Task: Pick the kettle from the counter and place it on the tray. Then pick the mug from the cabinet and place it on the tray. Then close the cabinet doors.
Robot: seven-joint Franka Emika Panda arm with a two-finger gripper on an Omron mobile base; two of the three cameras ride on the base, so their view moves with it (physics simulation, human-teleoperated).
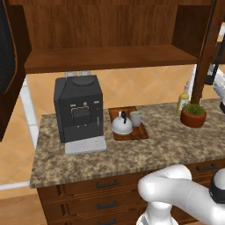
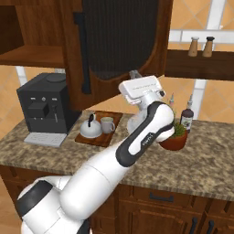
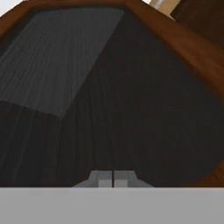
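Gripper (image 3: 113, 178) shut, nothing held, fingertips pressed up to the black mesh of the right door (image 2: 119, 36); contact looks likely, but can't confirm it from this close.

Kettle (image 1: 121, 124) and mug (image 1: 136, 118) both sit on the tray (image 1: 140, 132), mug at 3 o'clock of the kettle. So the step in hand is closing the doors. Cabinet (image 1: 105, 57) shelf bare, left door (image 1: 8, 48) swung wide at 9 o'clock.

Next: push the right door round to the cabinet face, then cross over for the left one.

In the way: the potted plant (image 2: 174, 137) and bottle (image 2: 186, 118) just under the forearm, and the coffee machine (image 1: 79, 110) at 9 o'clock of the tray.
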